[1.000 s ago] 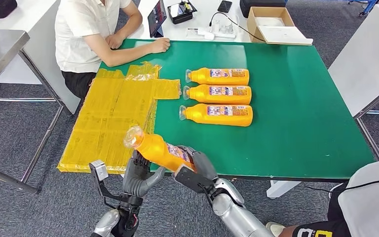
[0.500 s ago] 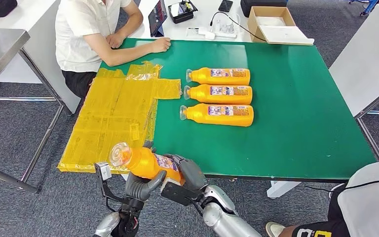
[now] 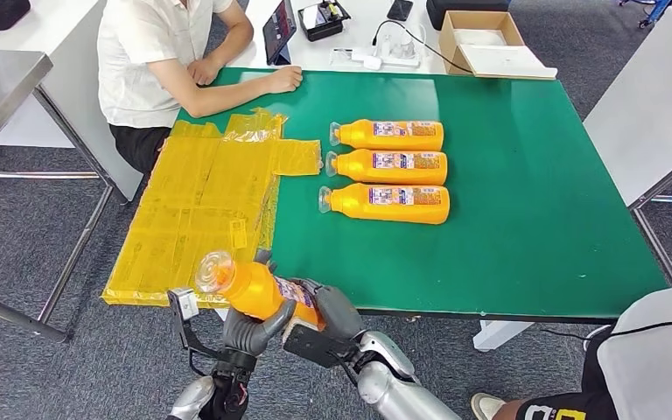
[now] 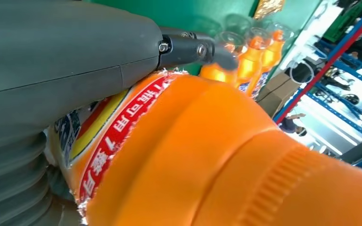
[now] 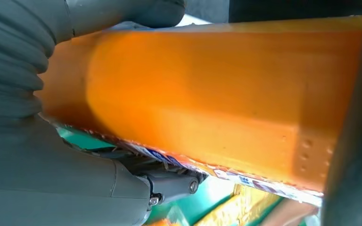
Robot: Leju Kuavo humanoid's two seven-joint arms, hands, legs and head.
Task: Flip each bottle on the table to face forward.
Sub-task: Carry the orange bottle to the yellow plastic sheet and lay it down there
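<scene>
At the near edge of the green desk [image 3: 507, 219], towards its near-left corner, both robot hands clasp one orange bottle [image 3: 258, 289]. The bottle is lifted clear of the desk, lying roughly level with its clear cap end pointing left, out past the desk's edge and over the lower end of the yellow sheets [image 3: 201, 210]. The left hand [image 3: 249, 325] cups the bottle from below, fingers wrapped up around its orange body near the shoulder. The right hand [image 3: 328, 317] clamps around the labelled base end. In the left wrist view the thumb [image 4: 66, 52] lies along the bottle's printed label, and in the right wrist view the orange flank sits pressed against the grey hand [image 5: 47, 155]. Which face of the label is turned up is hard to judge from the head view.

Three more orange bottles lie side by side near the middle of the desk, caps pointing left, labels up: a far one [image 3: 389, 135], a middle one [image 3: 389, 166] and a near one [image 3: 387, 203], close together in a neat row.

A seated person [image 3: 162, 61] rests a forearm on the far-left corner of the desk.
</scene>
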